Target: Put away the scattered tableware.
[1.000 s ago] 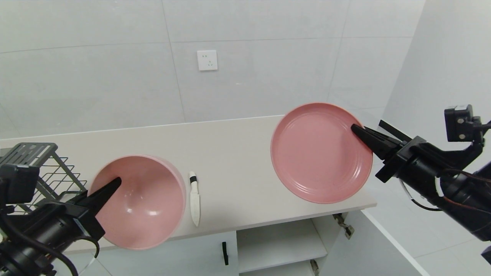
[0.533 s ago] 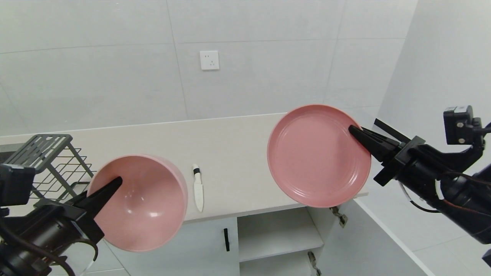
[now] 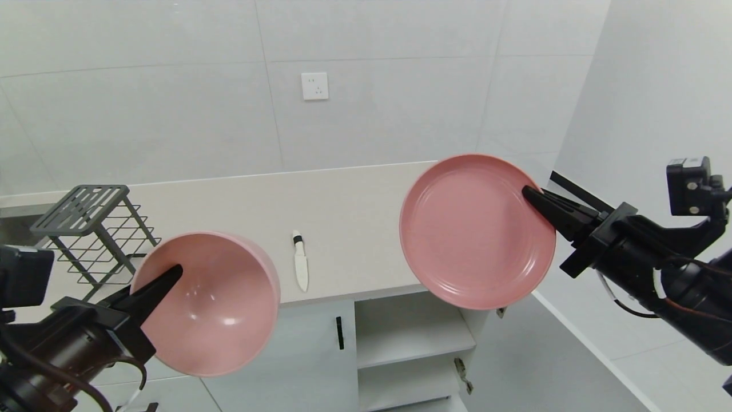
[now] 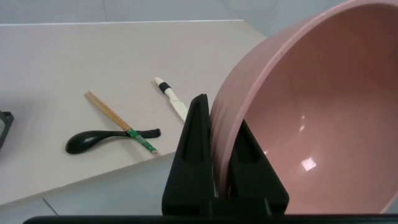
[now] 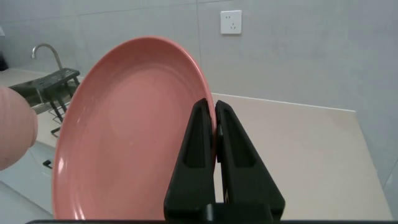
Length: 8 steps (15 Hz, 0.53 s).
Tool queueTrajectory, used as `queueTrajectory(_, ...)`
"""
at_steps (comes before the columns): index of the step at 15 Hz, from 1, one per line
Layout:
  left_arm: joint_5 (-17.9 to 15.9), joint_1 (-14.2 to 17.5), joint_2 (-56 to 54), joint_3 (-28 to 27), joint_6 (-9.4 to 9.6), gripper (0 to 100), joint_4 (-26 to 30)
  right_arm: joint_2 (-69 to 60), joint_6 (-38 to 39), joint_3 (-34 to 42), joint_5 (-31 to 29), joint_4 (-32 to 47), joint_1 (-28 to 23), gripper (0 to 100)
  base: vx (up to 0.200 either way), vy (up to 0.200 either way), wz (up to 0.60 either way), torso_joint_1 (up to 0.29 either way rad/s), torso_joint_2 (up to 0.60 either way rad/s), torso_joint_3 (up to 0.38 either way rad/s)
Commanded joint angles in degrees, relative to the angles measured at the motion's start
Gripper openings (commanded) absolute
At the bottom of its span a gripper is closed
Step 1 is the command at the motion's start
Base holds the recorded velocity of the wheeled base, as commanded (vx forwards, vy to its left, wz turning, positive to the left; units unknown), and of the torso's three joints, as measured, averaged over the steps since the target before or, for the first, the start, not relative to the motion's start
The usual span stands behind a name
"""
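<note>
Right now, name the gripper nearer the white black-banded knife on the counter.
Left. The left gripper, clamping the round pink bowl, is just left of the knife; the right gripper, clamping the flat pink plate, is farther to its right.

The right gripper (image 3: 529, 192) is matte black — two long fingers (image 3: 557, 214) taper to sharp points from a blocky black housing. Just behind that housing, a small square black camera box (image 3: 690, 186) sits on a black bracket, with two pale round screw heads on its face and a white tag on its top edge. Below the camera box, a thin black cable (image 3: 626, 308) loops under the rounded black forearm, beside a pale cord and a fine reddish wire. The left gripper (image 3: 173, 270) looks alike — black wedge fingers, a blocky housing, dark looping cables (image 3: 140, 371). From each wrist, the fingers show as narrow black triangles on a flat black bar.
</note>
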Motion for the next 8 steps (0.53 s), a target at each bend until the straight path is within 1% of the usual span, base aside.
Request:
queueTrajectory(1, 0.01, -0.02, 0.18, 0.00, -0.04, 0, 0.02, -0.01, 0.08, -0.02, 0.01, 0.05, 0.06, 0, 0.000, 0.000, 0.00, 0.000, 0.00, 0.000)
queueTrajectory(5, 0.01, -0.02, 0.26, 0.00, -0.04, 0, 0.81, -0.01, -0.01, -0.02, 0.01, 0.05, 0.32, 0, 0.000, 0.000, 0.00, 0.000, 0.00, 0.000)
queueTrajectory(8, 0.01, -0.02, 0.18, 0.00, 0.05, 0, 0.81, -0.01, 0.08, 0.07, 0.01, 0.05, 0.41, 0, 0.000, 0.000, 0.00, -0.150, 0.31, 0.147)
